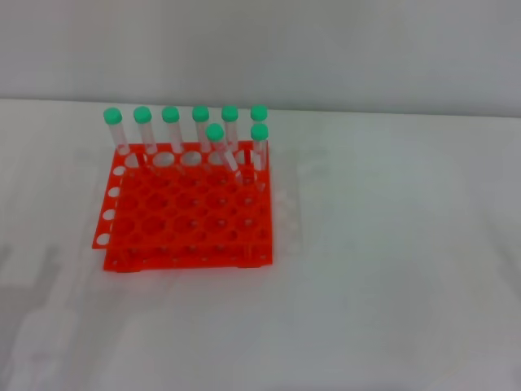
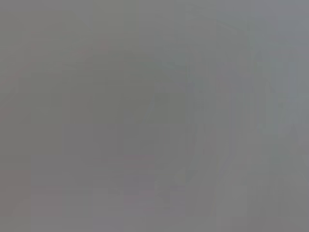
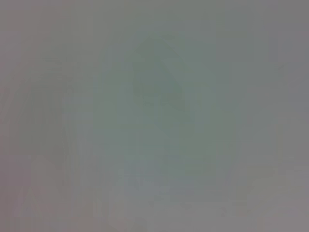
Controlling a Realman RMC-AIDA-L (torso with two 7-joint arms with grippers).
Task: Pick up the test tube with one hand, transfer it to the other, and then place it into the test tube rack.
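Observation:
The orange-red test tube rack (image 1: 186,213) stands on the white table, left of centre in the head view. Several clear tubes with green caps stand in its far rows. One test tube (image 1: 222,148) leans to the left in the second row; another (image 1: 260,145) stands upright beside it at the rack's right edge. No tube lies loose on the table. Neither gripper shows in the head view. Both wrist views show only a plain grey blur, with no fingers and no objects.
The white table (image 1: 391,244) stretches to the right of and in front of the rack. A pale wall (image 1: 260,49) rises behind the table's far edge. Faint shadows lie on the table at the lower left.

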